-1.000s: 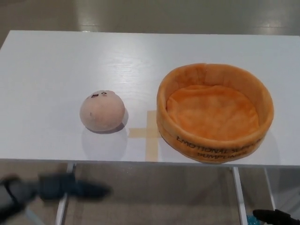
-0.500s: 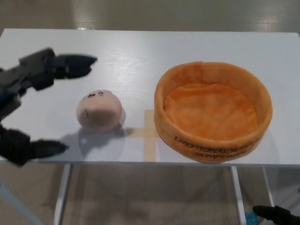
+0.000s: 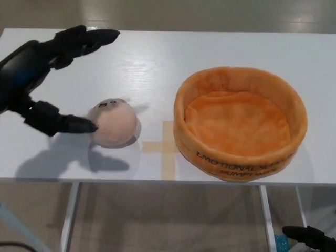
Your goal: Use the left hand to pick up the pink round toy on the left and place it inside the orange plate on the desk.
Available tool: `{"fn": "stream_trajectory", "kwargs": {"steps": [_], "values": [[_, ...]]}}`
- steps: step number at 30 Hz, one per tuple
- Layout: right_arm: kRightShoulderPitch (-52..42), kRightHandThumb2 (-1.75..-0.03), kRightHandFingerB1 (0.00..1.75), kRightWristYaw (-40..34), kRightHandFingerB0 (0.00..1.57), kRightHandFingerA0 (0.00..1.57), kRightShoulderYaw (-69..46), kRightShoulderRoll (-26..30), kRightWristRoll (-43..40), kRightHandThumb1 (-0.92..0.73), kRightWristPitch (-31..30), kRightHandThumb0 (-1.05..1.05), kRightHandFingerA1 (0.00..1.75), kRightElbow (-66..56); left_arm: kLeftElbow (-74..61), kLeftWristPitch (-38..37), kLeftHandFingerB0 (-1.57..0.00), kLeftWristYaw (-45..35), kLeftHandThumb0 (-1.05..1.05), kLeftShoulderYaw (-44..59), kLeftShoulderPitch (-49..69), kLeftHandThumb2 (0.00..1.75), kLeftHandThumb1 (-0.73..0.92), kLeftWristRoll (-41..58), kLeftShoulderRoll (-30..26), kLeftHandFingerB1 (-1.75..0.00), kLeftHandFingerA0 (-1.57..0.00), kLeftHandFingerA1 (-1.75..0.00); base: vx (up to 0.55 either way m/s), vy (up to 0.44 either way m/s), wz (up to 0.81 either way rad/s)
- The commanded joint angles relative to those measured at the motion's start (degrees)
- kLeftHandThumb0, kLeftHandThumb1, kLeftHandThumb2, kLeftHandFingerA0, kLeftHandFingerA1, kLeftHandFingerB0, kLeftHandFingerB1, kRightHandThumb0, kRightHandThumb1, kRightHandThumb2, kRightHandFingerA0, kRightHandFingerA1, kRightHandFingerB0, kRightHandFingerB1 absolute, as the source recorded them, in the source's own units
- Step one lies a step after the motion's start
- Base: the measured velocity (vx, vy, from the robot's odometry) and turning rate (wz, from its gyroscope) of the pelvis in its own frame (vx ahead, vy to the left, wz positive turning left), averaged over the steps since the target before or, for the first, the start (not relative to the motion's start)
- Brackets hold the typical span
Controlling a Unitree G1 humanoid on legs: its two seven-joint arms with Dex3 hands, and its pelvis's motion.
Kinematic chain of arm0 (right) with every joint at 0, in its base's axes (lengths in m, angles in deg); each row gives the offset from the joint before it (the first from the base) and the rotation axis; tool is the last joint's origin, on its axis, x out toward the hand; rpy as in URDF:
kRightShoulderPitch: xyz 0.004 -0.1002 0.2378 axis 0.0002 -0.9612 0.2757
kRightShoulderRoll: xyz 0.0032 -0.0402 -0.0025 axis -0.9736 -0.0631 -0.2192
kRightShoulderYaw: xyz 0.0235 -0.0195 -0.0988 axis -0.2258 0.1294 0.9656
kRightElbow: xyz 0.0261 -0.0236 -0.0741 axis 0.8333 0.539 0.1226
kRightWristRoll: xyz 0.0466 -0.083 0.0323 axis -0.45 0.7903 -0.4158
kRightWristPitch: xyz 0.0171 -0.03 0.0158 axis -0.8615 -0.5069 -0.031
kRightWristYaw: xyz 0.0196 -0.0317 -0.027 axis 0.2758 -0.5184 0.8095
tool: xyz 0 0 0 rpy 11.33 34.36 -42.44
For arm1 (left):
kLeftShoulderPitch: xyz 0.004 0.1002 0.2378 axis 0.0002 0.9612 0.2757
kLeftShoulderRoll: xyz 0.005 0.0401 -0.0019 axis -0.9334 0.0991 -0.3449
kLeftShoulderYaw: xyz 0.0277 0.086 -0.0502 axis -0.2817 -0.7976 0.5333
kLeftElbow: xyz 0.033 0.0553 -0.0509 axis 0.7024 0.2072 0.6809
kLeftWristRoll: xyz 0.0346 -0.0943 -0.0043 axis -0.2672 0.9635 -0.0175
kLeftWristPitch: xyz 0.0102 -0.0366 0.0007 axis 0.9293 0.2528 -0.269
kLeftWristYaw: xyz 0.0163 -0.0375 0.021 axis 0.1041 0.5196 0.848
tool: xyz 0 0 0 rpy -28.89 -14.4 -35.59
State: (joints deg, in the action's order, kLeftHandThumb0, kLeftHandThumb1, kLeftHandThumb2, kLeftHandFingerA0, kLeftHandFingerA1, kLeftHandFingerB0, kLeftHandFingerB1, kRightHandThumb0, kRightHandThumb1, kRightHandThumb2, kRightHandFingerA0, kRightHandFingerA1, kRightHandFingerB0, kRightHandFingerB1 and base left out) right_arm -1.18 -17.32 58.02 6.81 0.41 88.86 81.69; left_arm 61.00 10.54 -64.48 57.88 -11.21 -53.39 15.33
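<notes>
Fingers [image 3: 86, 39] of left hand [image 3: 39, 73] spread beside pink toy [image 3: 113, 123], left side of table.

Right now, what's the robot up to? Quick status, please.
Left robot hand open, thumb tip at the pink toy. Toy on the table, not lifted. Orange plate empty, path clear. Right robot hand low, idle.

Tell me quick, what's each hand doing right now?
Left hand: open, thumb tip at the pink toy, not gripping it.
Right hand: only a sliver shows at the bottom edge; cannot tell.
</notes>
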Motion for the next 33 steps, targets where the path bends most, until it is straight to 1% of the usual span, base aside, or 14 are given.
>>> {"fn": "stream_trajectory", "kwargs": {"steps": [1,2,4,6,14,18,19,20,25,26,27,31,32,33], "values": [[-0.5,-0.58,0.47,0.5,0.57,0.65,-0.1,0.4,0.2,-0.64,0.9,-0.15,0.6,0.3,17.1,0.5,-0.03,11.0,-0.43,-13.3,-12.0,0.66,0.34,-25.6,1.6,-0.14,0.0,0.0,0.0,0.0,0.0],[-0.5,-0.58,0.48,0.3,0.58,0.66,0.0,0.4,0.3,-0.64,1.0,-0.15,0.61,0.3,18.8,0.8,0.0,11.8,-0.51,-15.0,-13.1,0.7,0.37,-27.0,1.9,-0.1,0.0,0.0,0.0,0.0,0.0],[-0.5,-0.58,0.48,0.3,0.58,0.65,0.0,0.4,0.3,-0.64,1.0,-0.15,0.6,0.3,20.3,0.9,-0.02,12.3,-0.46,-16.3,-14.1,0.7,0.34,-27.6,2.1,-0.19,0.0,-0.06,0.0,0.0,0.0],[-0.3,-0.58,0.48,0.5,0.58,0.65,-0.1,0.4,0.1,-0.64,0.8,-0.15,0.6,0.3,22.6,1.1,0.0,13.2,-0.5,-18.0,-15.5,0.72,0.36,-28.2,2.8,-0.15,0.0,-0.02,0.0,0.0,0.0],[-0.1,-0.58,0.48,-0.2,0.59,0.68,0.6,0.6,1.0,-0.64,1.2,-0.15,0.62,0.1,31.0,1.2,0.0,18.0,-0.5,-24.0,-18.7,0.72,0.34,-31.0,6.5,-0.18,0.0,-0.06,0.0,0.0,0.0],[0.0,-0.58,0.48,-0.5,0.59,0.68,0.7,0.6,1.1,-0.64,0.8,-0.16,0.62,0.2,35.4,-0.6,0.0,20.2,-0.45,-25.8,-19.9,0.73,0.29,-31.5,7.9,-0.24,0.0,-0.18,0.0,0.0,0.0],[-0.1,-0.58,0.49,-0.3,0.59,0.67,0.7,0.7,1.1,-0.64,1.2,-0.15,0.62,0.1,37.0,-0.8,-0.02,20.3,-0.53,-26.4,-20.4,0.64,0.27,-31.4,8.3,-0.22,-0.03,-0.17,0.0,0.0,0.0],[-0.1,-0.58,0.49,-0.3,0.59,0.66,0.7,0.6,1.0,-0.64,1.2,-0.13,0.61,0.1,38.0,-0.9,0.0,20.5,-0.46,-26.7,-20.7,0.74,0.3,-31.5,8.6,-0.26,0.0,-0.25,0.0,0.0,0.0],[0.0,-0.58,0.49,-0.4,0.6,0.68,0.7,0.6,1.0,-0.64,1.2,-0.14,0.62,0.1,42.2,-1.5,0.0,22.4,-0.47,-28.7,-22.1,0.75,0.3,-32.6,9.5,-0.26,-0.01,-0.31,0.0,0.0,0.0],[0.0,-0.58,0.49,-0.2,0.6,0.67,0.6,0.5,0.8,-0.65,1.0,-0.14,0.62,0.1,43.0,-1.8,0.0,22.8,-0.45,-28.9,-22.4,0.74,0.27,-32.8,9.8,-0.29,-0.01,-0.35,0.0,0.0,0.0],[0.1,-0.58,0.49,-0.2,0.6,0.67,0.5,0.5,0.6,-0.64,0.9,-0.13,0.61,0.1,43.7,-1.9,-0.04,23.1,-0.57,-29.2,-22.6,0.52,0.37,-33.0,10.0,-0.24,-0.11,-0.29,0.0,0.0,0.0],[0.4,-0.58,0.49,-0.6,0.6,0.68,0.5,0.4,0.7,-0.64,0.8,-0.13,0.62,0.1,44.9,-2.2,-0.03,23.4,-0.58,-29.5,-23.2,0.53,0.37,-33.5,10.5,-0.25,-0.13,-0.3,0.0,0.0,0.0],[0.6,-0.58,0.49,-0.6,0.61,0.69,0.4,0.4,0.6,-0.64,0.8,-0.13,0.64,0.2,45.4,-1.9,0.0,23.1,-0.29,-29.6,-23.1,0.76,0.14,-33.7,10.8,-0.49,0.0,-0.48,0.0,0.0,0.0],[0.6,-0.58,0.49,-0.5,0.61,0.68,0.3,0.4,0.6,-0.64,0.9,-0.12,0.63,0.2,45.6,-1.8,-0.08,23.2,-0.5,-29.7,-23.0,0.63,0.35,-34.0,11.0,-0.31,-0.19,-0.4,0.0,0.0,0.0]]}}
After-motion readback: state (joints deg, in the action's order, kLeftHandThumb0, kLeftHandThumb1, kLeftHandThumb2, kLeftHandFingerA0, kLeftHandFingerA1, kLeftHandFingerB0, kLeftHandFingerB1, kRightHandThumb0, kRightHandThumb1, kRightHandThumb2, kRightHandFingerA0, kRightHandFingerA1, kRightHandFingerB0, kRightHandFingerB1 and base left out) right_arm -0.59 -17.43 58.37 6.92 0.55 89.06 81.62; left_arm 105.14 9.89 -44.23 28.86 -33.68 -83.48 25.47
